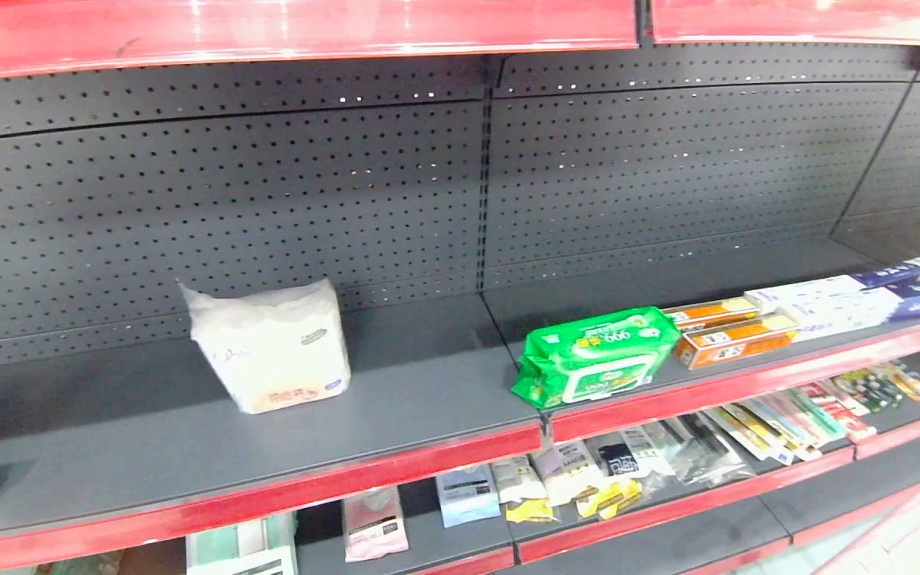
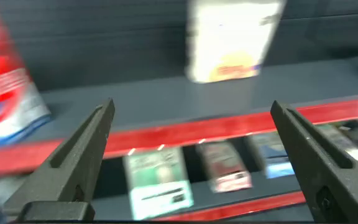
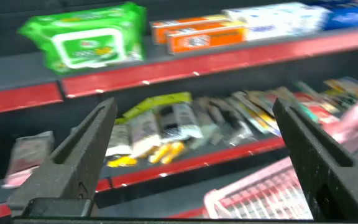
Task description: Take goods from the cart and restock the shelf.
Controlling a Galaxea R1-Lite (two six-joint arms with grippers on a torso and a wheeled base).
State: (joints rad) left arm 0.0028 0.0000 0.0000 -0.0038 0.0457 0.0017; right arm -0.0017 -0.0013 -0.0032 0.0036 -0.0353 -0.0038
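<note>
Crinkly tissue pack [image 1: 272,347], glossy wipes pouch [image 1: 596,355], left hand [image 2: 191,104] and right hand [image 3: 194,104] both released

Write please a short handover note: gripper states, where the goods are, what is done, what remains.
Left gripper: open, empty, facing the shelf.
Right gripper: open, empty, pink cart close by.
On the shelf: white tissue pack, green wipes pack, orange boxes.
Done: those goods stand placed.
To do: much shelf space is bare; fetch more from the cart.
</note>
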